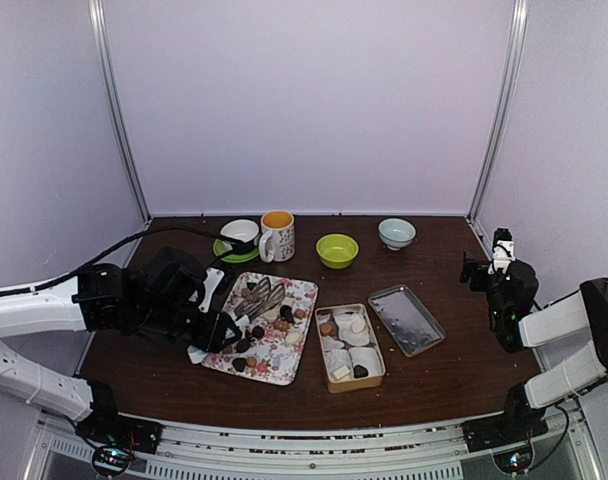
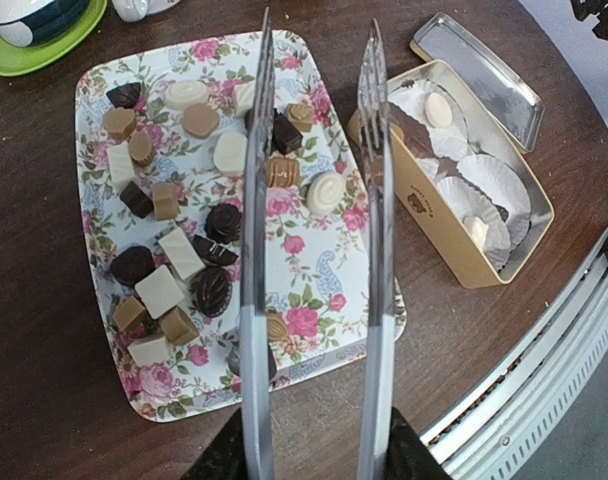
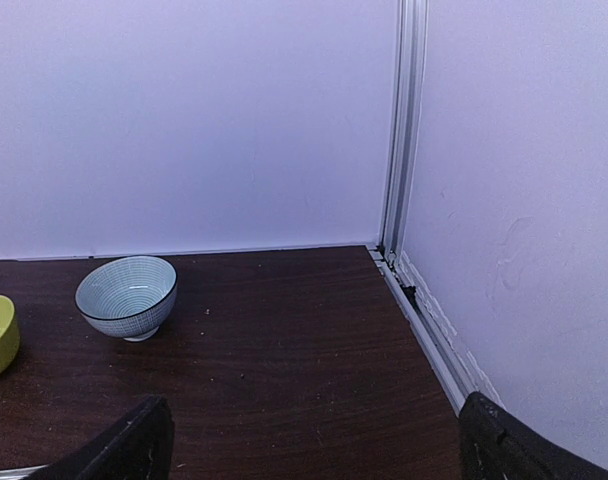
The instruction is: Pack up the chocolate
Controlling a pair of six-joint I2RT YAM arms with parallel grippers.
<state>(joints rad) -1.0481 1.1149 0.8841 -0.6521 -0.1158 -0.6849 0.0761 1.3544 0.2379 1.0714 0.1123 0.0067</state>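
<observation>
Many small chocolates (image 2: 174, 255), dark, tan and cream-white, lie on a floral tray (image 2: 324, 270), which also shows in the top view (image 1: 302, 290). To its right stands an open tan tin (image 2: 504, 240) with white paper cups and a few chocolates (image 2: 439, 108); it also shows in the top view (image 1: 350, 380). My left gripper (image 2: 314, 450) holds metal tongs (image 2: 256, 250). The tong arms stand apart and empty above the tray. In the top view the left gripper (image 1: 219, 325) is at the tray's left edge. My right gripper (image 3: 309, 450) is open and empty, raised at the far right (image 1: 489, 265).
The tin's lid (image 1: 406, 318) lies right of the tin. At the back stand a cup on a green saucer (image 1: 239, 235), a mug (image 1: 277, 235), a green bowl (image 1: 337, 249) and a blue-white bowl (image 3: 127, 295). The table's front rail runs close below the tray.
</observation>
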